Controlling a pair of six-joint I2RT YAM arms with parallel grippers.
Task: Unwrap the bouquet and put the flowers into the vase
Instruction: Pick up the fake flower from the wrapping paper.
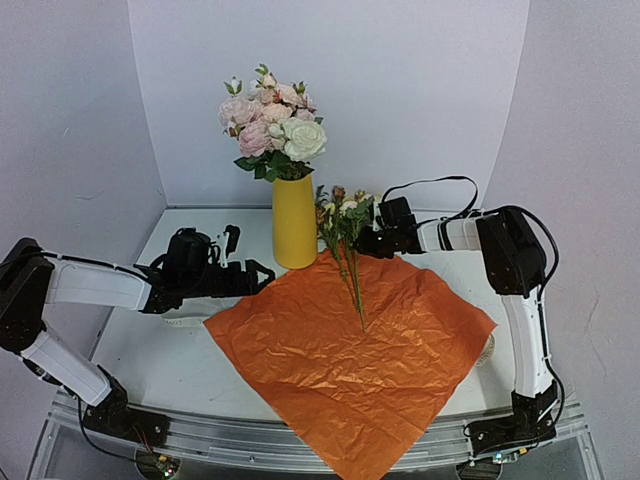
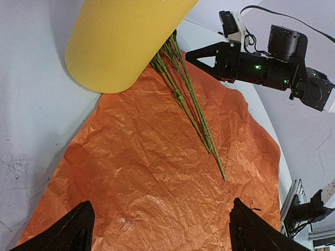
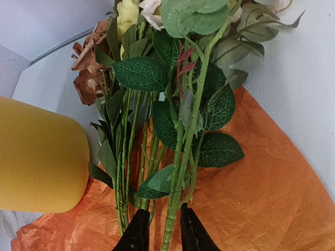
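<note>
The bouquet's orange paper point(image 1: 350, 350) lies spread flat on the table, crinkled. The flowers point(image 1: 345, 215) lie across its far part, with thin green stems point(image 2: 191, 104) running down the sheet and the blooms beside the yellow vase point(image 1: 294, 222). My right gripper point(image 1: 362, 242) reaches in from the right. In the right wrist view its fingers point(image 3: 137, 232) stand narrow around the leafy stems point(image 3: 172, 157), shut on them. My left gripper point(image 1: 262, 277) hovers open over the paper's left corner point(image 2: 146, 172), nothing between its fingers point(image 2: 78, 230).
A big bunch of white and pink roses point(image 1: 270, 120) fills the vase's mouth. White walls close in the back and both sides. The paper's near corner overhangs the table's front rail point(image 1: 250, 440).
</note>
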